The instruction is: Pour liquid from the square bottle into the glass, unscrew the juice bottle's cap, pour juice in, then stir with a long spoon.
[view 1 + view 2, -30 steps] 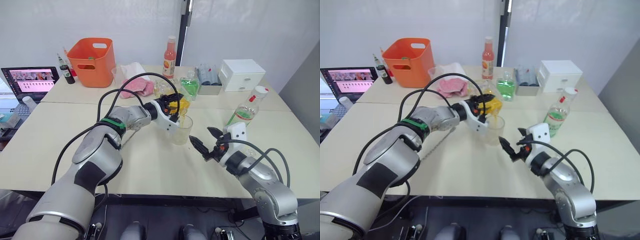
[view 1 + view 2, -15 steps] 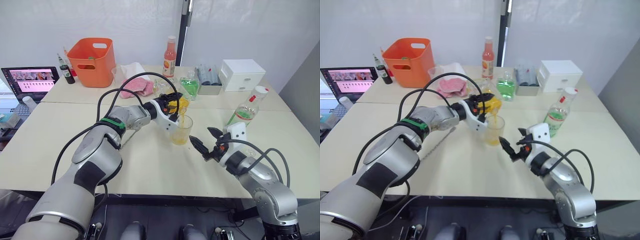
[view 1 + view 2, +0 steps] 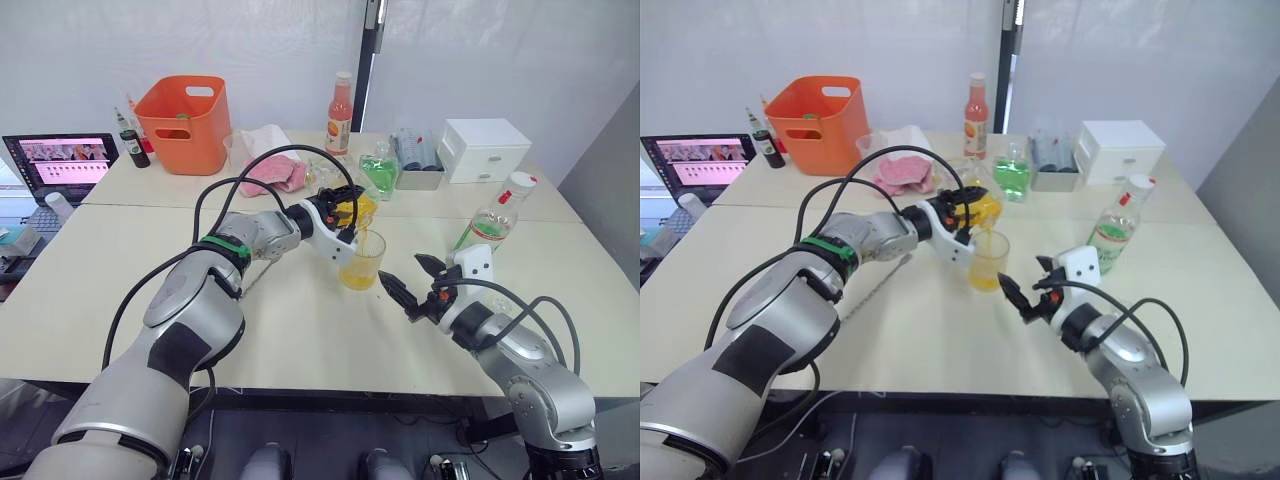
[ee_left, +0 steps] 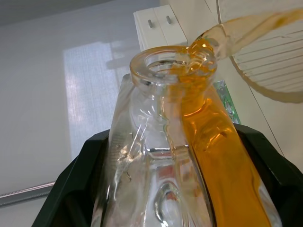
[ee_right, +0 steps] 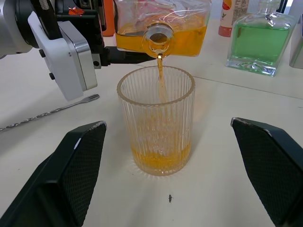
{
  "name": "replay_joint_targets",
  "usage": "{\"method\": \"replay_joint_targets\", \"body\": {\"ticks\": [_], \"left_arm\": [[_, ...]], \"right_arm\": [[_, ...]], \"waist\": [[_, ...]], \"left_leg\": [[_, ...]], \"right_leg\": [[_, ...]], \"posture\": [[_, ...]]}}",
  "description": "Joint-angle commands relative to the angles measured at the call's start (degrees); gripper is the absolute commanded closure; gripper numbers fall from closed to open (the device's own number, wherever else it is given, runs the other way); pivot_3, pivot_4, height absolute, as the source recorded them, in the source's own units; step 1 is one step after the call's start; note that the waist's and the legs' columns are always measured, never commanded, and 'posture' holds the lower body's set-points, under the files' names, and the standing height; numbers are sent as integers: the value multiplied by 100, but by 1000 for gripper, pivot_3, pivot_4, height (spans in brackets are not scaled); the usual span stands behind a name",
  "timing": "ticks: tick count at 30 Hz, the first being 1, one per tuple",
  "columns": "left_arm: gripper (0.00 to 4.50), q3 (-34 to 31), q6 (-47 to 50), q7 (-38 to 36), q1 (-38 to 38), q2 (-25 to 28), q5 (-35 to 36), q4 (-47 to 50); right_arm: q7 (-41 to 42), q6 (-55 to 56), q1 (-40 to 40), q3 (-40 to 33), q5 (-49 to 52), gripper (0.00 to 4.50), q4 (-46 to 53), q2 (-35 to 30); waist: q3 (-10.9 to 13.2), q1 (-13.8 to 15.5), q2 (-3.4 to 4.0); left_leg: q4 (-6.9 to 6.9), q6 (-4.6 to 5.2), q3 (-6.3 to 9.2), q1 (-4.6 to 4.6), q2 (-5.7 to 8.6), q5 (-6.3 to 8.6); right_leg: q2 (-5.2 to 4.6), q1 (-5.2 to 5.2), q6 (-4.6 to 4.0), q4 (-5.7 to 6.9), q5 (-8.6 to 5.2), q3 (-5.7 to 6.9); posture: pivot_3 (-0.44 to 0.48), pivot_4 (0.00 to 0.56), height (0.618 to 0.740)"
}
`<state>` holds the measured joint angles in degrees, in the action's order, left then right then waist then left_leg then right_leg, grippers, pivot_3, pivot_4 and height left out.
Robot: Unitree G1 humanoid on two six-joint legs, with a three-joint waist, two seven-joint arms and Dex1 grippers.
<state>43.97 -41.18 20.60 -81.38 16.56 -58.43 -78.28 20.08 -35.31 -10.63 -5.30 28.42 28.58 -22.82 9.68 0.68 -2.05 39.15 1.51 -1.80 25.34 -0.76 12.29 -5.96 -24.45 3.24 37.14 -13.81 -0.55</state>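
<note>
My left hand (image 3: 345, 215) grips the square bottle (image 5: 163, 30), tilted at frame centre. Liquid (image 5: 160, 71) streams into the glass (image 5: 156, 125). My right hand (image 3: 408, 283) gapes wide beside it.

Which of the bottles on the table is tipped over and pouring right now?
The square bottle with orange liquid, held in the left pincer over the glass. The others stand upright.

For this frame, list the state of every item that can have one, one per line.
square bottle: tipped over the glass, uncapped, pouring
liquid: thin stream falling into the glass
glass: upright, shallow orange layer at the bottom
juice bottle: upright, cap on
long spoon: lying flat on the table
left gripper: shut on the square bottle
right gripper: open, holding nothing
</note>
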Motion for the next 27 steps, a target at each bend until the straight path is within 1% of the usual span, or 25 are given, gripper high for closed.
{"method": "replay_joint_targets", "body": {"ticks": [1, 8, 12, 13, 15, 17, 20, 23, 25, 27], "left_arm": [[1665, -382, -66, -231, -356, 43, 460, 107], [1665, -846, -264, -1061, -252, 26, 1056, 129], [1665, -1251, -388, -1744, -159, 11, 1570, 141], [1665, -1530, -378, -2139, -106, -34, 1909, 131], [1665, -2208, -288, -3215, 11, -152, 2746, 114], [1665, -2683, -124, -3947, 69, -183, 3307, 156], [1665, -3250, 205, -4794, 81, -142, 3948, 261], [1665, -3889, 748, -5560, 47, -13, 4659, 378], [1665, -4140, 1011, -5901, 60, 66, 4938, 468], [1665, -4501, 1520, -6206, 92, 271, 5331, 574]], "right_arm": [[5, 21, -89, -127, 118, 37, 182, 20], [11, 27, -98, -130, 111, 37, 163, 16], [14, 37, -114, -117, 99, 37, 139, 23], [15, 41, -118, -114, 95, 37, 131, 24], [18, 48, -129, -108, 86, 37, 112, 25], [20, 56, -150, -100, 75, 37, 89, 29], [44, 52, -193, -117, 76, 37, 54, 13], [108, 41, -256, -139, 80, 37, 18, -43], [141, 31, -269, -149, 81, 37, 21, -66], [201, 10, -299, -176, 92, 37, 13, -131]], "waist": [[0, 0, 0], [0, -1, 0], [0, -4, 0], [0, -4, 0], [0, -3, 0], [0, -8, 1], [0, -18, 1], [0, -42, 1], [0, -74, 1], [0, -97, 1]], "left_leg": [[0, 0, 0, 0, 0, 0], [1, 0, 0, 0, 0, 0], [1, 0, 0, 0, -1, 0], [2, 0, 0, 0, -1, 0], [2, 0, 0, 0, -1, 0], [4, 0, 0, 0, -1, 0], [6, 0, 0, 0, -1, 0], [7, 0, 1, 0, -1, 0], [7, 0, 3, 0, -3, 0], [7, 0, 5, 0, -3, 0]], "right_leg": [[0, 0, 0, 0, 0, 0], [0, 0, 0, 0, 0, 0], [0, 0, 0, 0, 0, 0], [0, 0, 0, 0, 0, 0], [0, 0, 0, 1, 0, 0], [0, 1, 0, 0, 0, 1], [0, 0, -1, 1, 0, 1], [1, 0, -1, 4, 0, 1], [2, 0, -1, 6, 0, 2], [2, 0, -1, 8, 0, 2]], "posture": [[0, 150, 715], [0, 150, 715], [0, 150, 715], [0, 150, 715], [0, 150, 715], [0, 150, 715], [0, 150, 715], [0, 150, 715], [0, 150, 715], [0, 150, 715]]}}
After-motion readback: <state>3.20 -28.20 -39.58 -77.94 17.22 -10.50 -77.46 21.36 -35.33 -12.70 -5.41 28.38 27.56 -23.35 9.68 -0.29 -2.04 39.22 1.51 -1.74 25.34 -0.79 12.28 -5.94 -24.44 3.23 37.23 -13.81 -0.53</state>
